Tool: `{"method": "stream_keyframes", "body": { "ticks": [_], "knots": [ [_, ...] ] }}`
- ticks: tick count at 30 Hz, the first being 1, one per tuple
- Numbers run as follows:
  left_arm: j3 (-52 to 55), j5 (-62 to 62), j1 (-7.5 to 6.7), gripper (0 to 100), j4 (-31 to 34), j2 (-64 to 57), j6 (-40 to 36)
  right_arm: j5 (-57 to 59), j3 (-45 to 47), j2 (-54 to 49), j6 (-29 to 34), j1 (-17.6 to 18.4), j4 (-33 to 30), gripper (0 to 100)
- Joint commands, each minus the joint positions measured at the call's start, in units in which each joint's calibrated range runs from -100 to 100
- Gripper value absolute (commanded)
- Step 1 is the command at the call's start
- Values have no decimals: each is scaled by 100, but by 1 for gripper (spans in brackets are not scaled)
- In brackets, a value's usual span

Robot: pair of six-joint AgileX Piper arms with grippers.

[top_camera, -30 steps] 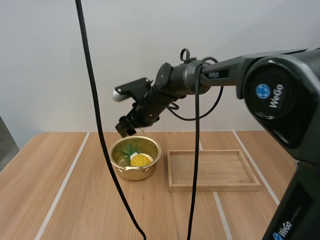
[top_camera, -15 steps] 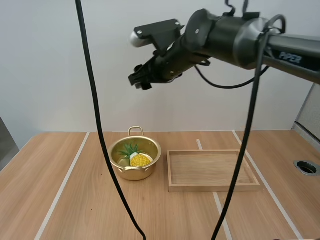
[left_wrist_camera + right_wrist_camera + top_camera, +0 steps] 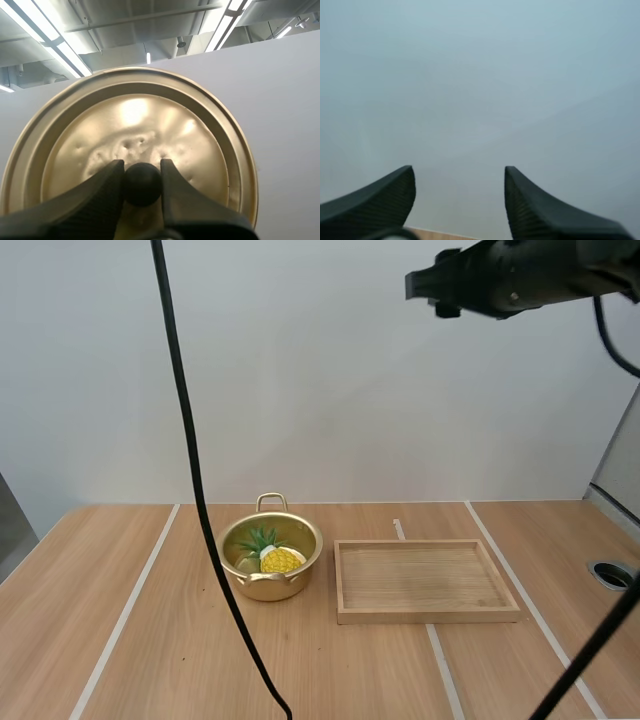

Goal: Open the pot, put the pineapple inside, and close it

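No readable text, labels, numbers anywhere.

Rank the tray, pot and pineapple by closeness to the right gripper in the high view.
1. wooden tray, roughly beneath the right gripper.
2. pineapple and pot, farther left; the fruit lies inside, too close to call.

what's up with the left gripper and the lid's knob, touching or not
Touching. In the left wrist view the left gripper pinches the black knob of the gold lid between its fingertips, no gap on either side.
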Motion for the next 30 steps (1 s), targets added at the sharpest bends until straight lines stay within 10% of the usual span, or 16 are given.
{"method": "stream_keyframes", "body": {
  "ticks": [1,5,30],
  "knots": [
    [-38,-190,-17,0,-56,-18,-18,150,-44,-467,35,-42,0,45],
    [-38,-190,-17,0,-56,-18,-18,698,-44,-858,134,-42,0,0],
    [-38,1088,-17,0,-94,80,-18,1623,730,-2517,1017,-214,-887,0]
  ]
}}
